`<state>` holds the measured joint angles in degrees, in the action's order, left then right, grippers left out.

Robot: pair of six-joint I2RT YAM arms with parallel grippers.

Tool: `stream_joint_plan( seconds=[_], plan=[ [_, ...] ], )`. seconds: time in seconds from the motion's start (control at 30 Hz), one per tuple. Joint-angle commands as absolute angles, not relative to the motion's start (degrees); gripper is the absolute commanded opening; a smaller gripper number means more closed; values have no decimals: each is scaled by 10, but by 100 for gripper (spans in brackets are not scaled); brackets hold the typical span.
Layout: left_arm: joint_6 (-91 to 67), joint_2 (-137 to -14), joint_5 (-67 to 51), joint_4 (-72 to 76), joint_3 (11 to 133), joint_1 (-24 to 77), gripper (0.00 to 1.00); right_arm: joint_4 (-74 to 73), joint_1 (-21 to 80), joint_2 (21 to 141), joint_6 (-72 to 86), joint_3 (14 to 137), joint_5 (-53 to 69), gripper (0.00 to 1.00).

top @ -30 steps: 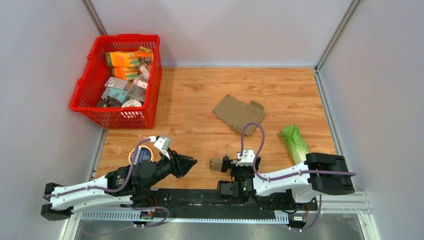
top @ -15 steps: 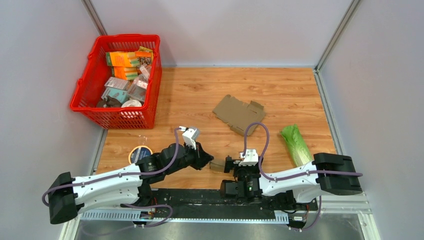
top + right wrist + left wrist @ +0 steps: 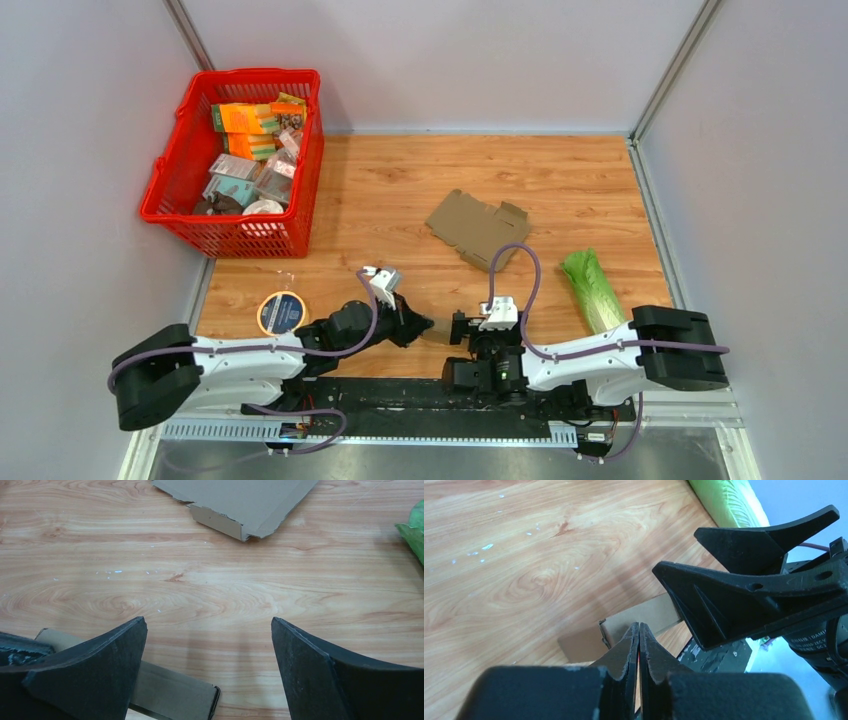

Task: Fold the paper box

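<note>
My left jaws are pinched shut against the little cardboard piece (image 3: 651, 615); my right jaws stand wide open.

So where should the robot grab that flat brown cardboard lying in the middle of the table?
Probably the little flap on the cardboard's near edge, coming in low from the robot's side. The rest lies flat on the table, but that flap is bent up, so there is something to pinch.

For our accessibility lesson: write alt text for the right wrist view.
The right hand stands wide open over a wooden table. A flat cardboard box lies ahead; a smaller cardboard piece lies at the lower left.
</note>
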<state>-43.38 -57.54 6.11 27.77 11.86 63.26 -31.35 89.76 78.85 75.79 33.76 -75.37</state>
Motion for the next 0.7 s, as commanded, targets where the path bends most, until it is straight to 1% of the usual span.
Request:
stream_joint_plan(
  seconds=[0.0, 0.07, 0.1, 0.2, 0.23, 0.27, 0.33, 0.37, 0.47, 0.6, 0.67],
  plan=[
    [-435, -650, 55, 367, 85, 629, 8, -318, 896, 764, 724, 322, -715, 100],
    [-447, -665, 61, 387, 77, 630, 8, -342, 883, 731, 723, 324, -690, 100],
    [-449, -665, 66, 383, 76, 630, 8, -345, 875, 715, 696, 323, -674, 100],
    [-444, -643, 71, 336, 89, 630, 8, -310, 824, 604, 616, 293, -576, 100],
    [-441, -638, 72, 321, 90, 630, 8, -305, 815, 532, 584, 270, -556, 100],
    [-443, -633, 75, 316, 89, 630, 8, -307, 808, 499, 572, 263, -534, 100],
    [-444, -617, 79, 297, 90, 630, 8, -318, 808, 421, 564, 247, -530, 100],
    [-445, -614, 79, 294, 90, 630, 8, -316, 809, 405, 560, 227, -531, 100],
    [-446, -611, 79, 293, 91, 630, 8, -280, 808, 409, 542, 204, -530, 100],
    [-447, -631, 73, 294, 100, 629, 8, -291, 809, 476, 552, 250, -540, 100],
    [-453, -637, 73, 305, 98, 630, 8, -291, 811, 514, 564, 255, -556, 100]
  ],
)
